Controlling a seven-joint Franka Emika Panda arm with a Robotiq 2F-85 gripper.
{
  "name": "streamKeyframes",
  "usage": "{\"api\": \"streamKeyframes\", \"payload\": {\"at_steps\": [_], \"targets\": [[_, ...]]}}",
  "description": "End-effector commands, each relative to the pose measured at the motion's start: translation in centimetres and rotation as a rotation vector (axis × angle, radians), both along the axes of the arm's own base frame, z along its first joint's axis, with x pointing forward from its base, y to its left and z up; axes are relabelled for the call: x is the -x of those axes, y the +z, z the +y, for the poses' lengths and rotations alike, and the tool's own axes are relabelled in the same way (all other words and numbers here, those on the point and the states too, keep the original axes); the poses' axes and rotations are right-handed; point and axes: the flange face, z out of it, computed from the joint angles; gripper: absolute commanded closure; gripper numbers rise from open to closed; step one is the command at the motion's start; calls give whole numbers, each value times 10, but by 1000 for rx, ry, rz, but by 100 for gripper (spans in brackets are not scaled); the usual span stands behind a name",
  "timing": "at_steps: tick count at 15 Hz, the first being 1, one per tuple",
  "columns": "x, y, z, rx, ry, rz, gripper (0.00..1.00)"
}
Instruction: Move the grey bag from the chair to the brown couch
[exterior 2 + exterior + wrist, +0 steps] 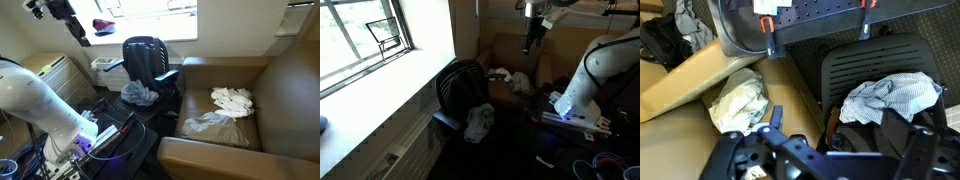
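Wrist view: black gripper (820,152), bottom edge, jaws apart, empty. Right of centre, black ribbed office chair (875,62). The dark grey fabric bag (868,128) reads only as a dark mass on its seat under pale crumpled cloth (890,93).
In an exterior view: gripper (78,30) upper left, well above chair (148,55); tan-brown upholstered couch (285,90) at right.

Chair (148,58): black, ribbed backrest upright.
Grey bag (868,118): dark soft mass on the chair seat; its edges are not separable from the seat.
Brown couch (285,90): tan, tall padded back, just right of the chair.
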Motion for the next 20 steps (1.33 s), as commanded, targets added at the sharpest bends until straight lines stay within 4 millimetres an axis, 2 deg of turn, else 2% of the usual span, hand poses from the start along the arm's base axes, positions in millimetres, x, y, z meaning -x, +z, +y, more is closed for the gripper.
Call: {"api": "streamKeyframes", "payload": {"at_steps": [1,2,5,6,12,13,15,18,20], "targets": [[-30,-25,-10,-45,-143,34,0],[-44,-28,1,-92,-114,51,0],[-42,-14,23,-107,-87,71,0],[0,1,0,0,0,0,0],[-3,-1,-1,1,-9,-4,0],[-24,-1,-1,-86,-81,-32,0],[-69,2,21,-197,-115,-58,0],[-118,19,53,-353,-194,-103,0],[-137,22,62,-430,-202,-83,0]]}}
